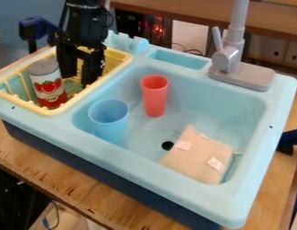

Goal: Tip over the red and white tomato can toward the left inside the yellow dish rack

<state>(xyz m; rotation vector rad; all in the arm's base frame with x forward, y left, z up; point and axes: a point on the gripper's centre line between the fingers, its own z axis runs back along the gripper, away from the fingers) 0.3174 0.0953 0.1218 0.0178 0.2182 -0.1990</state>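
The camera view shows a wooden tabletop [30, 157] carrying a light-blue toy sink [144, 173] with a dark base. A yellow dish rack [30, 106] sits at the sink's left end in the view, and a grey faucet [243, 74] stands at the back rim. The black pincer [78, 80] hangs down over the rack, its two fingers spread wide with a gap between them, nothing held. In the basin, a beige cloth pouch [198, 157] with pale tags lies near the front right, and a blue cup [108, 119] stands near the left wall. The can [50, 87], its label showing red tomatoes, stands in the rack just beside the pincer, on the view's left; whether they touch I cannot tell. Smaller still are a red cup [155, 96] toward the back of the basin and the dark drain hole [168, 145] beside the pouch.
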